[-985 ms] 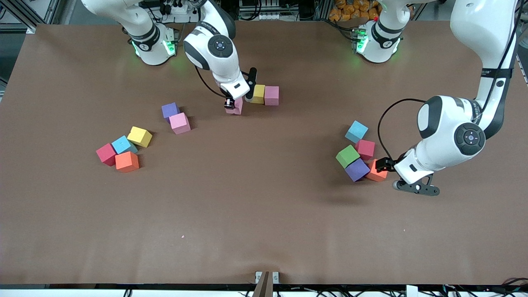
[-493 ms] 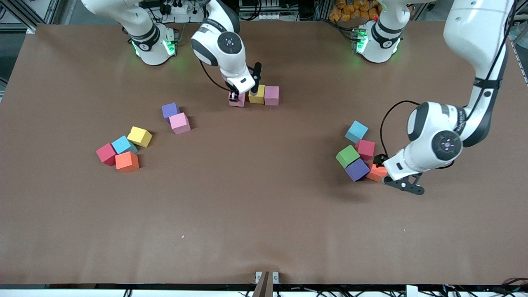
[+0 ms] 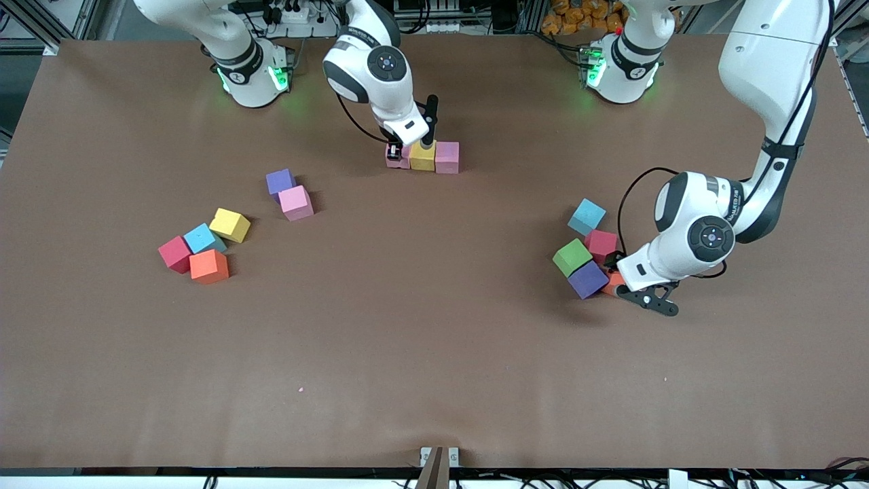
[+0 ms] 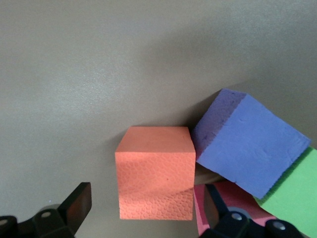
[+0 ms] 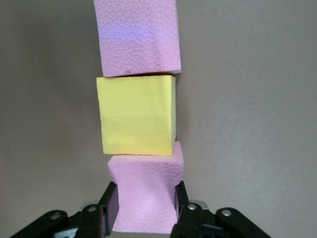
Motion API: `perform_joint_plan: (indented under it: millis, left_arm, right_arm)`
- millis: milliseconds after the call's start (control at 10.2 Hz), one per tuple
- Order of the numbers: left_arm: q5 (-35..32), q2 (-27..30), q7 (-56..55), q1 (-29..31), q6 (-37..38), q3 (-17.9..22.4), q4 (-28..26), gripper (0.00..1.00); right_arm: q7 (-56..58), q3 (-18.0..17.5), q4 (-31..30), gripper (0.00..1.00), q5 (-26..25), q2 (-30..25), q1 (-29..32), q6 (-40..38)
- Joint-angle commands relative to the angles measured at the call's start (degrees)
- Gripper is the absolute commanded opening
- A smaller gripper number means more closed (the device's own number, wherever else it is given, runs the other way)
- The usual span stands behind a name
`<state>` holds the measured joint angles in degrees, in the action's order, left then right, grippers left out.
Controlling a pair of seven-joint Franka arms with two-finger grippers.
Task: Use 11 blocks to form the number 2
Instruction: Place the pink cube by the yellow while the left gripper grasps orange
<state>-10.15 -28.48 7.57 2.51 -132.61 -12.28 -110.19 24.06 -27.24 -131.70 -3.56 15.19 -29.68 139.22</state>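
Observation:
My right gripper (image 3: 396,155) is shut on a pink block (image 3: 403,161), squeezing its sides (image 5: 146,193). That block sits low at the table against a yellow block (image 3: 422,156), with another pink block (image 3: 447,157) past it, making a row of three. In the right wrist view the yellow block (image 5: 137,115) and the end pink block (image 5: 138,37) line up. My left gripper (image 3: 613,275) is open and straddles an orange block (image 4: 155,171) with a gap at each finger. A purple block (image 4: 247,141) touches the orange one.
A green cube (image 3: 571,257), a red block (image 3: 601,244) and a light blue block (image 3: 586,216) crowd the left gripper. Toward the right arm's end lie purple (image 3: 280,181), pink (image 3: 296,202), yellow (image 3: 229,225), blue (image 3: 201,238), red (image 3: 175,254) and orange (image 3: 209,266) blocks.
The right gripper carried its pink block up beside the yellow block, closing the gap. The left gripper came down over the orange block.

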Motion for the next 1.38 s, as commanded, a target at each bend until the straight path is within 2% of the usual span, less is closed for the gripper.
perform_joint_plan:
  millis: [0,394,493,591,690,788,985,1182,1281]
  left_arm:
    - [-1.45,0.53,0.43,0.04,-0.72,-0.29,-1.08,1.00]
    - [-1.54,0.00,0.69,0.30,-0.81,-0.29,-1.17,1.00]
    - [-1.54,-0.17,0.69,0.48,-0.90,-0.29,-1.17,1.00]
    - [-1.45,-0.70,0.69,0.48,-1.59,-0.29,-1.17,1.00]
    - [-1.54,-0.79,0.69,0.48,-1.86,-0.21,-1.17,1.00]
    - [-1.54,-0.79,0.69,0.57,-1.86,-0.21,-1.08,1.00]
    - [-1.54,-0.88,0.69,0.57,-2.04,-0.12,-1.08,1.00]
    - [-1.54,-1.23,0.69,0.57,-2.74,-0.12,-1.17,0.78]
    - [-1.54,-1.40,0.69,0.57,-2.92,-0.12,-1.08,0.71]
  right_arm:
    - [-1.03,-0.80,-0.23,0.49,-1.28,0.89,0.67,1.14]
    - [-0.95,-0.80,-0.23,0.49,-1.37,1.60,0.67,1.76]
    - [-0.95,-0.80,-0.23,0.52,-1.54,2.12,0.76,2.37]
    - [-0.95,-0.80,-0.23,0.59,-1.54,2.39,0.76,2.90]
    - [-0.95,-0.80,-0.23,0.76,-1.54,2.39,0.85,2.90]
    - [-0.95,-0.88,-0.23,0.98,-1.54,2.39,1.02,2.82]
    - [-0.95,-1.23,-0.14,1.00,-1.54,2.22,1.11,0.89]
    - [-1.12,-2.63,0.12,1.00,-1.54,1.61,1.63,-1.91]
    - [-1.21,-4.04,0.21,1.00,-1.54,-0.05,3.38,-4.19]
